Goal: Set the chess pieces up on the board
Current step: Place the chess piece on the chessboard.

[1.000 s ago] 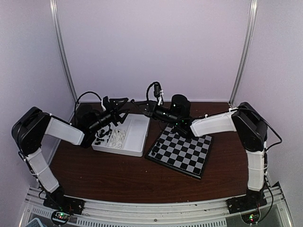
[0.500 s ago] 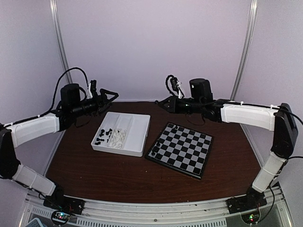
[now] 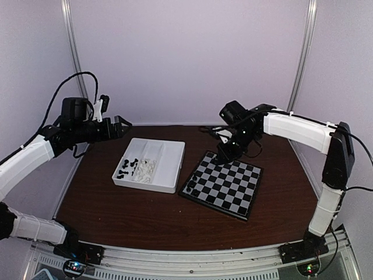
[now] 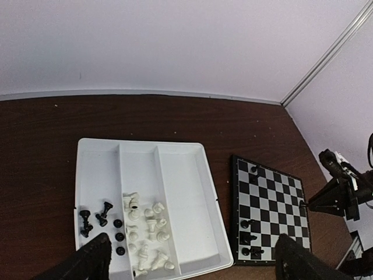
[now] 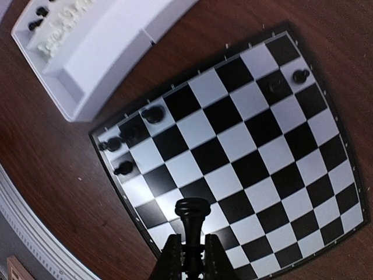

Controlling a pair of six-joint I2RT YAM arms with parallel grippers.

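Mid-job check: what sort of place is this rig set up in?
Probably a lab test booth, not a home: plain pale walls with metal corner posts close in a brown table, and an aluminium mounting rail runs along its near edge.

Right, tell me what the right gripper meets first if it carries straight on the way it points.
Most likely the board: the right gripper points down at it, so the black piece in its fingers would touch a bare square near the edge first. Its height is unclear.
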